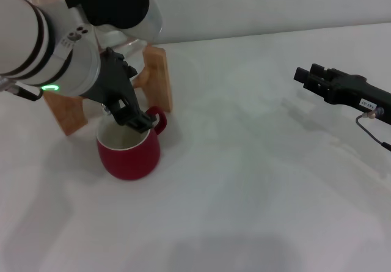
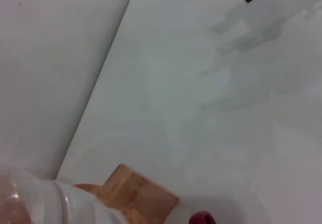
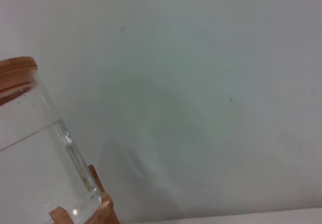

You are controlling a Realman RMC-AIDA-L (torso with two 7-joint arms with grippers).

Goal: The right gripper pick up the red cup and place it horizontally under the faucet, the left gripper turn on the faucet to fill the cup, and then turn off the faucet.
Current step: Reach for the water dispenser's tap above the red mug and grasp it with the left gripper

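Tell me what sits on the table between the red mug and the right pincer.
Nothing: head view shows bare white table between the glossy red ceramic mug and the black right pincer.

Plain white tabletop (image 1: 256,180) against a bare white wall (image 1: 275,3), evenly lit.

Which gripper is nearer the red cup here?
Left. The left gripper is right over the red cup's rim by the handle; the right gripper hangs far off to the cup's right.

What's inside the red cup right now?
The red cup shows an off-white inner wall. The left gripper hangs over its rim and covers the far part and the faucet above, so any water can't be confirmed. The right gripper hangs far off.
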